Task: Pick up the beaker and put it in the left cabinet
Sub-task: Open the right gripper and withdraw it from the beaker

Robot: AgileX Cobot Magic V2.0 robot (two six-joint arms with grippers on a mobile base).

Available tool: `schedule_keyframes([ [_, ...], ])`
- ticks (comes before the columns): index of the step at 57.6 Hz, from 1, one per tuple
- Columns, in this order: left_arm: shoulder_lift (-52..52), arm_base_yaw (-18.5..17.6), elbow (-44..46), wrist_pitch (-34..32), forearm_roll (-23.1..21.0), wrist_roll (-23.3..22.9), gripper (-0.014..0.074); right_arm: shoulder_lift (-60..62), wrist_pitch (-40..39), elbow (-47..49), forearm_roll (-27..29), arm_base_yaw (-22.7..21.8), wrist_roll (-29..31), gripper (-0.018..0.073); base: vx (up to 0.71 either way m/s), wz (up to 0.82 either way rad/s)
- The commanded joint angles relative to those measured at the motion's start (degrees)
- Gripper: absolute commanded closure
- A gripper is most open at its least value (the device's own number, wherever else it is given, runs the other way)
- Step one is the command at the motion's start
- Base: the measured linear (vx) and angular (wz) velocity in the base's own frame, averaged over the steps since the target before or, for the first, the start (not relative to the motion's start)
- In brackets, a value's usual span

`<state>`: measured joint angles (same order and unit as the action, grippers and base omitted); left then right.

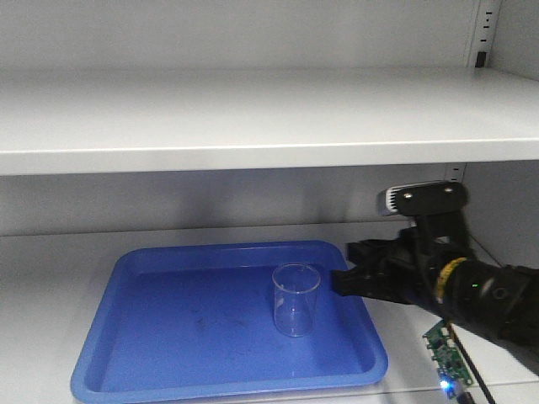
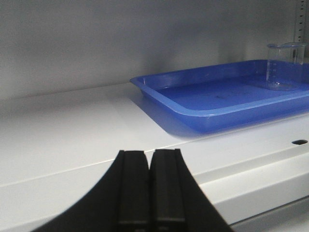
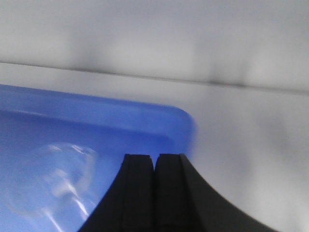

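A small clear glass beaker (image 1: 296, 299) stands upright in a blue tray (image 1: 152, 370) on a shelf of the light grey cabinet (image 1: 253, 118). The beaker (image 2: 285, 65) shows at the far right of the left wrist view and as a blur (image 3: 53, 179) in the right wrist view. My right gripper (image 1: 337, 282) hovers just right of the beaker, apart from it, over the tray's right edge, its jaws shut with nothing between them (image 3: 155, 159). My left gripper (image 2: 149, 154) is shut and empty, in front of the shelf edge, left of the tray (image 2: 212, 113).
An upper shelf (image 1: 253, 156) hangs low over the tray. A slotted strip (image 1: 484, 34) runs up the back right corner. A green circuit board (image 1: 444, 353) with a lit blue LED and a cable sits under my right arm. The shelf front has a small hole (image 2: 299, 142).
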<state>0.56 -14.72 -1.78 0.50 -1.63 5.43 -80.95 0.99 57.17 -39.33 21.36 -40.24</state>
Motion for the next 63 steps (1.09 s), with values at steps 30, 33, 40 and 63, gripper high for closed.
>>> schedule_keyframes([
  [30, 1.03, -0.22, -0.94, -4.81, -0.47, -0.19, 0.0595, 22.77, 1.28, -18.67, 1.31, -0.08, -1.48, 0.0565, 0.0, 0.0],
  [33, 1.03, -0.22, -0.94, -4.81, -0.47, -0.19, 0.0595, 23.42, 1.21, -19.36, 1.31, -0.08, -1.48, 0.0565, 0.0, 0.0],
  [40, 1.03, -0.22, -0.94, -4.81, -0.47, -0.19, 0.0595, 23.49, 1.89, -19.98, 1.31, -0.08, -1.48, 0.0565, 0.0, 0.0],
  [63, 1.03, -0.22, -0.94, -4.81, -0.47, -0.19, 0.0595, 23.35, 1.94, -19.98, 1.31, -0.08, -1.48, 0.0565, 0.0, 0.0],
])
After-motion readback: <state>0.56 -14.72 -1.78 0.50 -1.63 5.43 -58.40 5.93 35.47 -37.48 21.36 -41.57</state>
